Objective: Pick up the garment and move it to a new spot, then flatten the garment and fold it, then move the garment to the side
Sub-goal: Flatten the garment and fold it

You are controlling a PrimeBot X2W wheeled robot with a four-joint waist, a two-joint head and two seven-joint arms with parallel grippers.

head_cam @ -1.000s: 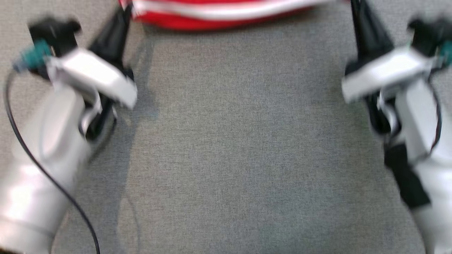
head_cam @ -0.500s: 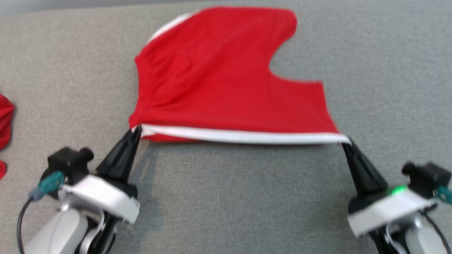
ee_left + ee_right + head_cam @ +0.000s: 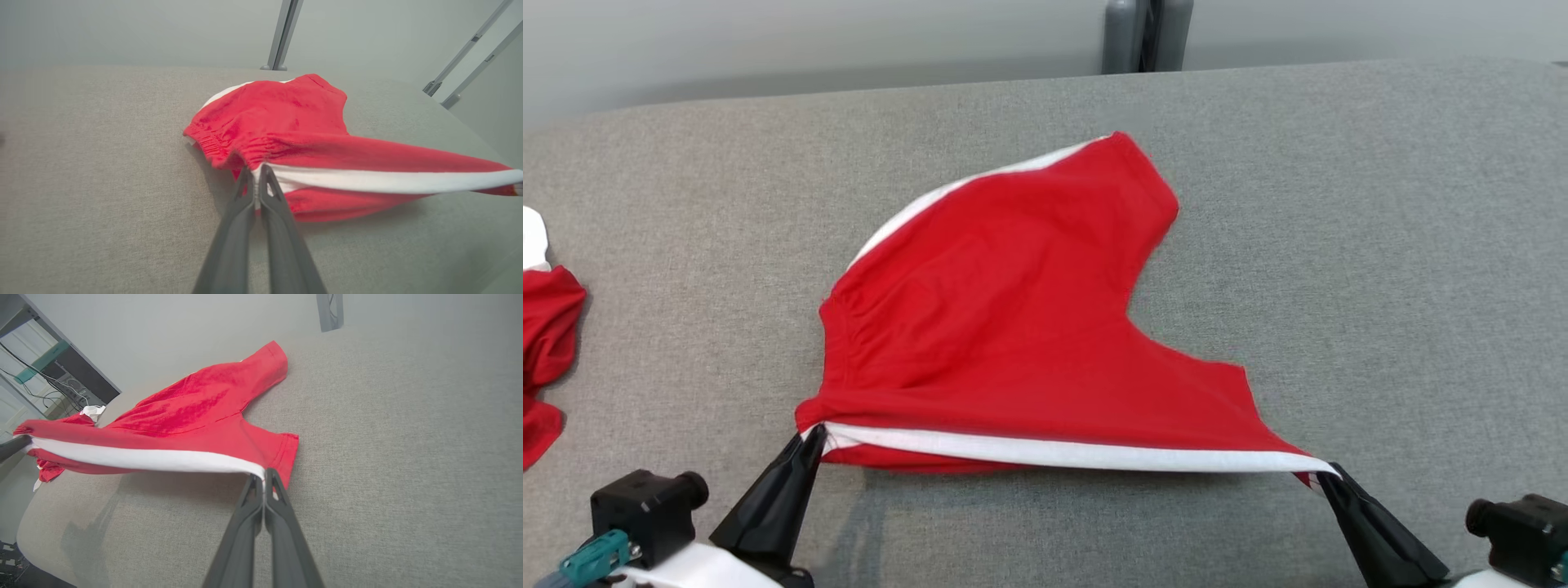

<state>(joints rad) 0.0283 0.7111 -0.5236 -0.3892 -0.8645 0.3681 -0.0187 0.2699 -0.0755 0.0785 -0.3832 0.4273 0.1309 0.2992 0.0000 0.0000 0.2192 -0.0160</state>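
Right up close, the left hand (image 3: pixel 256 171) is pinched shut, both fingers squeezed onto the gathered waistband (image 3: pixel 212 143) corner of the red shorts (image 3: pixel 996 327), just where the white stripe (image 3: pixel 1078 456) starts. Opposite it, the right hand (image 3: pixel 264 475) is clamped just as tight on the stripe's other end, at the leg hem. Between the two hands the stripe is stretched in a straight line and lifted off the bench (image 3: pixel 1380 245), with a shadow beneath it. Ahead of both hands the rest of the shorts trails down and lies on the bench, the far leg reaching furthest away. This looks like light, limp knit with no stiffness at all, so it should sag wherever nothing holds it. These two corners read as the right holds: the elastic gives the left hand plenty to bite, but the thin hem at the right hand could slip under a hard pull. The bench's grey woven cover looks grippy, good for dragging wrinkles flat but liable to bunch the cloth. Off to the outer side of the left hand sits another red and white cloth (image 3: pixel 547 327). Beyond the bench are a grey metal post (image 3: pixel 1147 33) and a pale wall.
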